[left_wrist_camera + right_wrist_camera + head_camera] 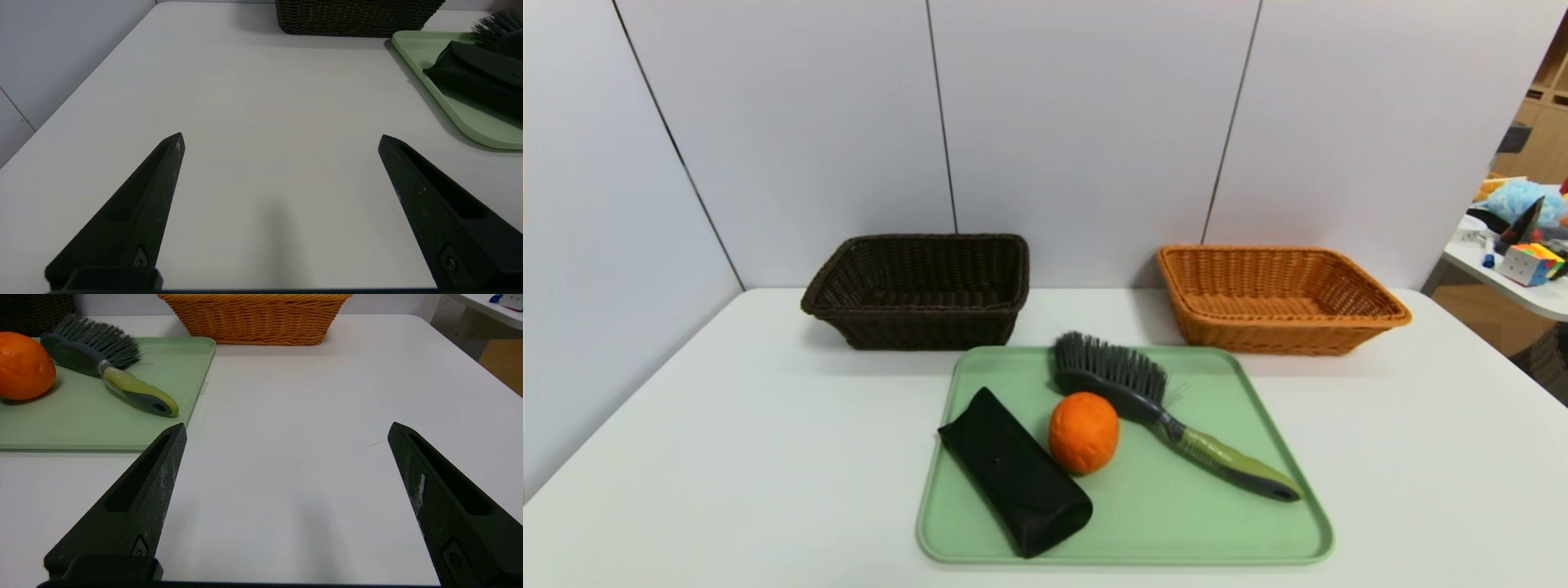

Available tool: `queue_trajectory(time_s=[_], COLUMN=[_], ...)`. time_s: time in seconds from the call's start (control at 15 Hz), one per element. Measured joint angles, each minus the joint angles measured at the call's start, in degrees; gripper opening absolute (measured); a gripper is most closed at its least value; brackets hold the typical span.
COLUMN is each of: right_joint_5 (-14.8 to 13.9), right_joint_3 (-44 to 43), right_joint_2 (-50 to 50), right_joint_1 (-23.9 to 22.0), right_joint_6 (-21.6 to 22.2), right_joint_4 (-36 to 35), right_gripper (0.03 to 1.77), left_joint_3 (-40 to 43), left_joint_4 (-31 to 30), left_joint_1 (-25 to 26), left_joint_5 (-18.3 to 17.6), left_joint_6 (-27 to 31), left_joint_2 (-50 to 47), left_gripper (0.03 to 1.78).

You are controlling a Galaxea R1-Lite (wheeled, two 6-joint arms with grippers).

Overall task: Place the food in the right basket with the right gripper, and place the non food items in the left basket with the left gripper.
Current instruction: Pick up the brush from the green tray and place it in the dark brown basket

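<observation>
The round orange fruit, long black soft case and grey bristle brush with a green handle are sitting on the flat green tray, likely waiting for sorting. The black left gripper and black right gripper are holding nothing over the white table, jaws spread wide, perhaps ready to grab.

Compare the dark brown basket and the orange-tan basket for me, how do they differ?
The dark brown basket is nearly black, while the orange-tan basket is much lighter and warmer in colour. The dark brown basket stands at the robot's left; the orange-tan basket stands at its right. Both are rectangular, woven, flared, upright and empty.
</observation>
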Motion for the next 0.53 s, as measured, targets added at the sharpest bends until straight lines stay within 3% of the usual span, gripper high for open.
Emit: queue_trajectory(time_s=[0.53], right_joint_5=[0.05], right_joint_3=[0.00], right_joint_2=[0.00], right_joint_1=[0.00], right_joint_6=[-0.10], right_joint_4=[0.00], right_gripper=[1.70], left_joint_3=[0.00], left_joint_4=[0.00], left_joint_1=[0.00], left_joint_5=[0.37], left_joint_6=[-0.37], left_joint_2=[0.00], left_gripper=[1.69])
